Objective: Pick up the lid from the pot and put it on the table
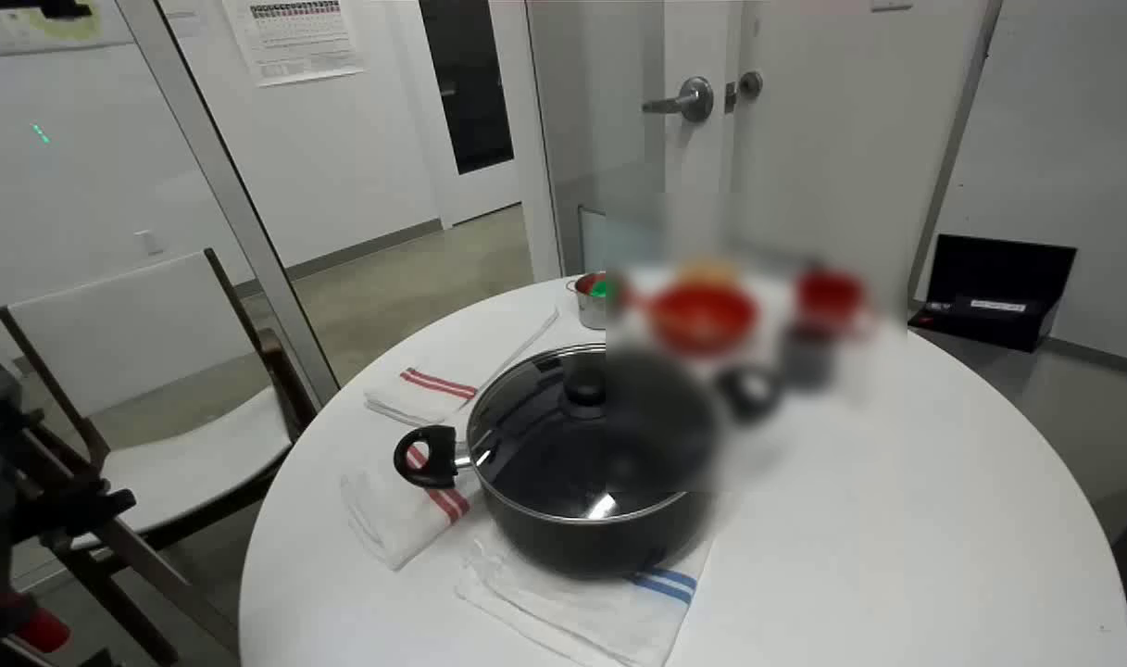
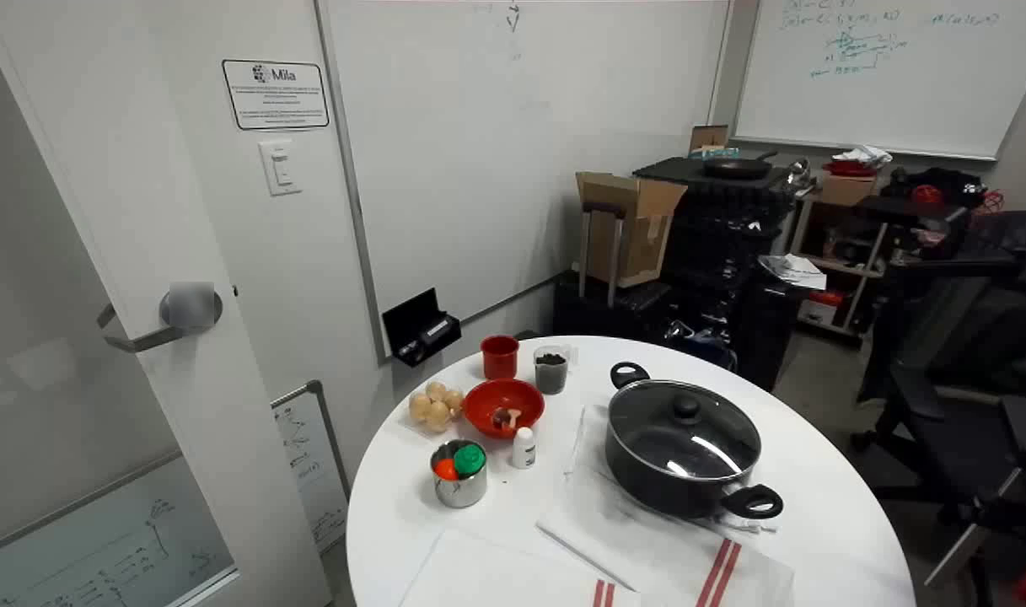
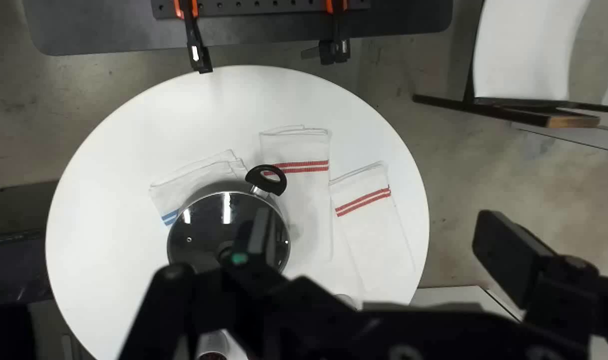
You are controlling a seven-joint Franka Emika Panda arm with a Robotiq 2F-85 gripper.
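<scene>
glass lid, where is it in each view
In an exterior view, the glass lid is slightly below centre, its right side blurred.
In an exterior view, the glass lid is below and right of centre.
In the wrist view, the glass lid is left of centre, partly hidden by the tool.
Shared landmark: the red-striped towel nearest the pot.
</scene>
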